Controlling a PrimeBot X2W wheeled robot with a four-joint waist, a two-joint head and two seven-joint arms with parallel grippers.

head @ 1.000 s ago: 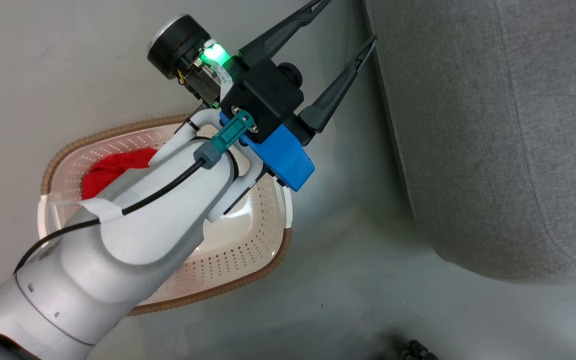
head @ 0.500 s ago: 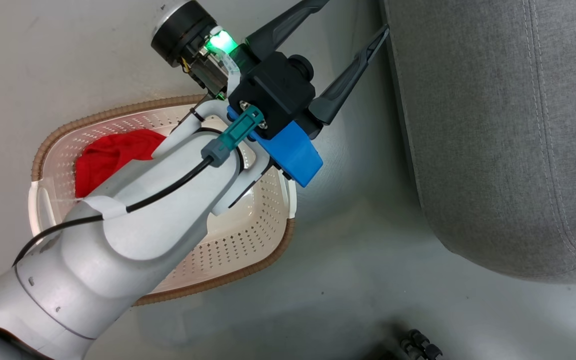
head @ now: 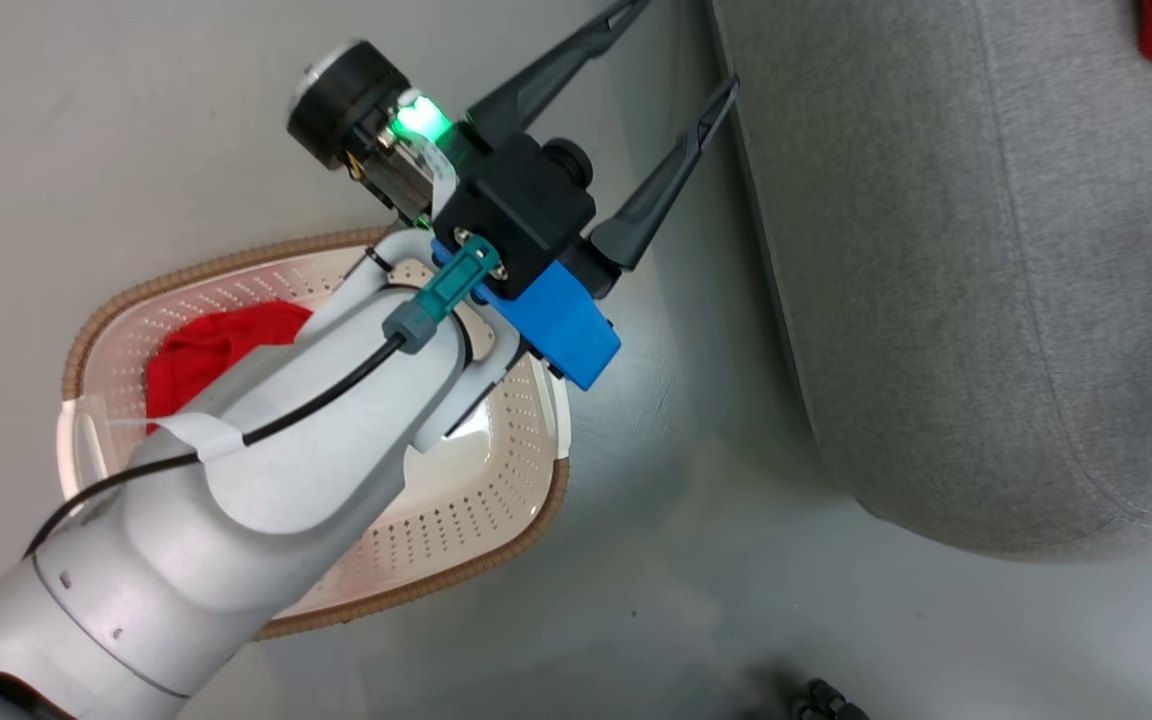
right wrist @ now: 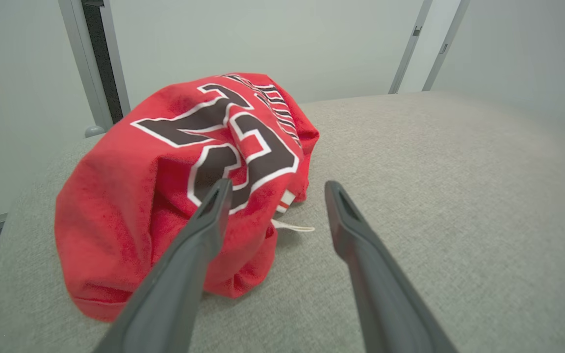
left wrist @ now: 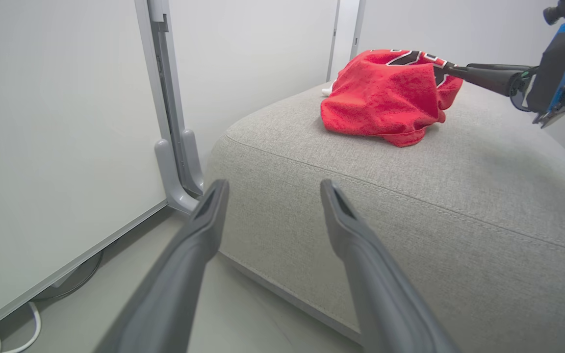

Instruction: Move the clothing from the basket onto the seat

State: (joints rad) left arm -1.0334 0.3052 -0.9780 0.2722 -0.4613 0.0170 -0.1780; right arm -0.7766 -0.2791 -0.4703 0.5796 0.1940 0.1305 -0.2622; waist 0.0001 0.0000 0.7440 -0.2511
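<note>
Air alone sits between the two long dark fingers of the left gripper (left wrist: 272, 186), which are spread wide and hold nothing. In the head view it hangs over the floor (head: 686, 600) between basket and sofa, one fingertip close to the sofa's edge. The right gripper (right wrist: 277, 184) is likewise parted and empty. It hovers low over the cushion with one finger in front of the jersey; whether it touches the cloth cannot be told.

The jersey (right wrist: 130, 196) is bright red and crumpled into a mound, with black lettering outlined in white on its upper folds. It lies on top of the sofa (right wrist: 434, 171), and a thin white cord (right wrist: 292, 226) trails from under it. A second red garment (head: 206, 345) is bunched inside the basket (head: 456, 500), partly hidden by the pale left forearm.

There are two garments, one on the sofa and one in the basket. There is one cream perforated basket with a brown woven-look rim, and one light grey fabric sofa with rounded, seamed edges.

The floor is pale grey and glossy. White wall panels (left wrist: 66, 122) stand behind the sofa, joined by a grey post (left wrist: 179, 171).
</note>
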